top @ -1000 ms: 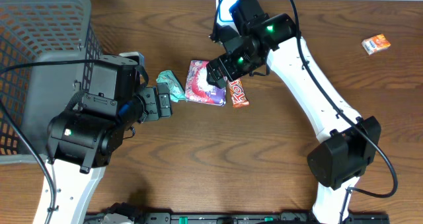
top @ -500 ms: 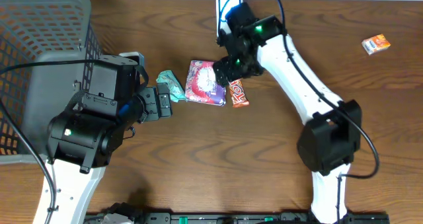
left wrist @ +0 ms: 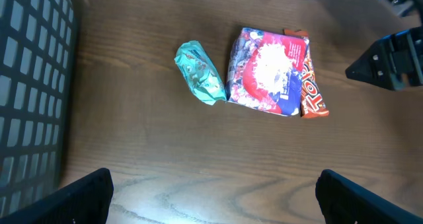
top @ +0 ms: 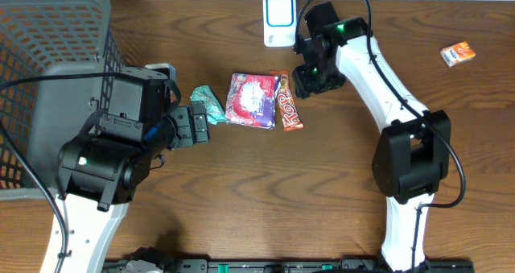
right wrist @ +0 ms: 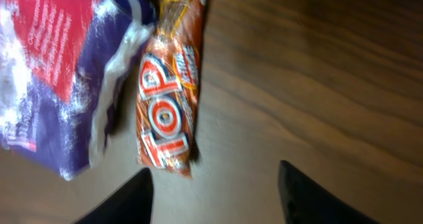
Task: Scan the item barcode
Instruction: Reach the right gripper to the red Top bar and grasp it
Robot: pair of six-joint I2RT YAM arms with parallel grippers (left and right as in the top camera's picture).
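**Right arm clear of snacks**

Pulled back rightward, the right gripper (top: 306,84) now hangs beside one orange foil candy bar (top: 287,112), jaws apart, empty. That bar touches one purple-and-red plastic pouch (top: 253,101); one crumpled teal wrapper (top: 208,104) lies just left. One white rectangular scanner (top: 278,19) stands behind, uncovered. One small orange carton (top: 458,54) lies well apart. Left gripper (top: 199,125) gapes, empty, near one grey mesh basket (top: 48,47).

A dark brown wooden bench (top: 241,200) with wavy, streaked grain fills every view. A soft pale patch of reflected light (left wrist: 165,201) lies on the wood low in the left wrist view. A grey plastic mesh basket (top: 32,31) stands at its left end; a black rail (top: 282,266) runs along its near edge
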